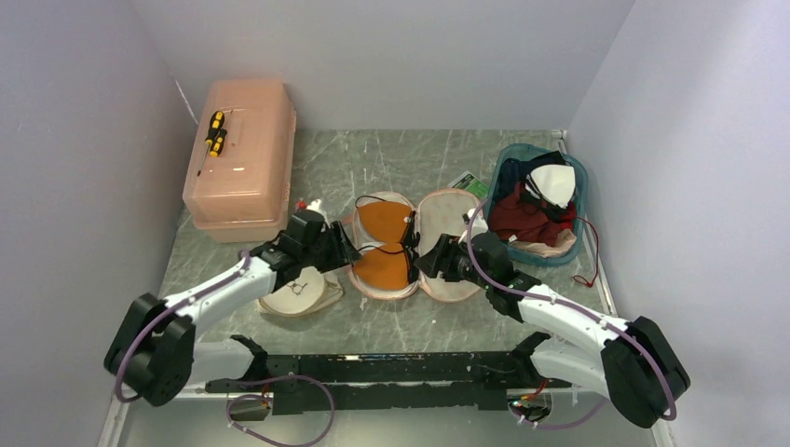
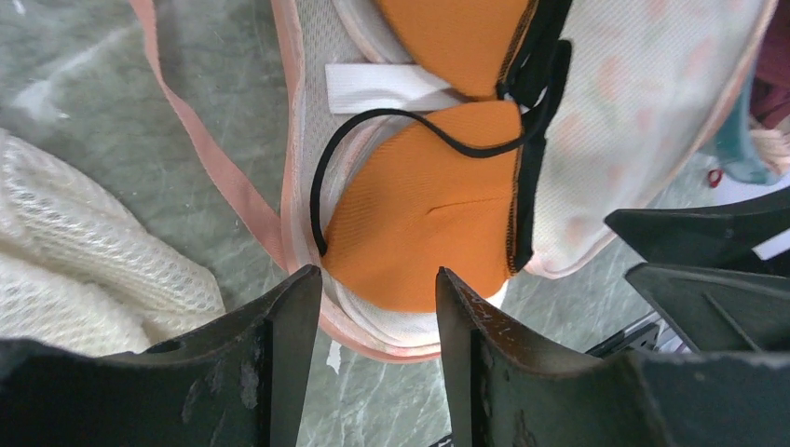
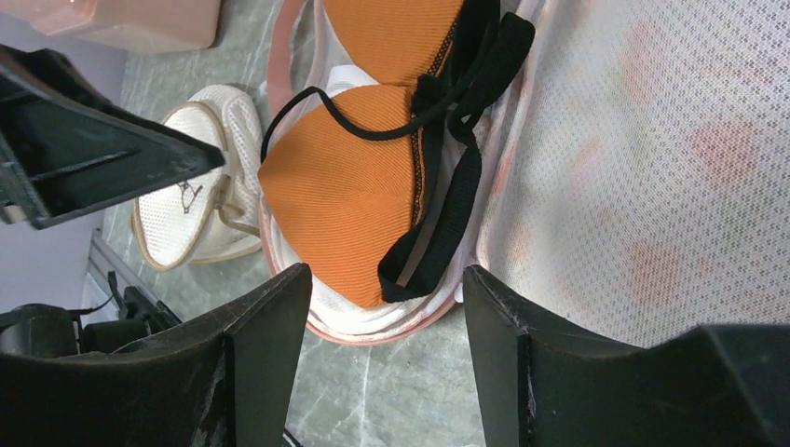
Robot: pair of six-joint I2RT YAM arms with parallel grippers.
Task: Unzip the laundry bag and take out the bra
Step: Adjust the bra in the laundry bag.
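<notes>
Orange bra (image 2: 429, 214) in the unzipped laundry bag (image 2: 643, 112), just ahead of the parted left gripper (image 2: 377, 279)

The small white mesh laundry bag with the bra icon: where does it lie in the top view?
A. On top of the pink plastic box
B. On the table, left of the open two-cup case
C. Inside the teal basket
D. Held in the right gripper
B: the laundry bag rests on the table, just left of the open two-cup case.
</notes>
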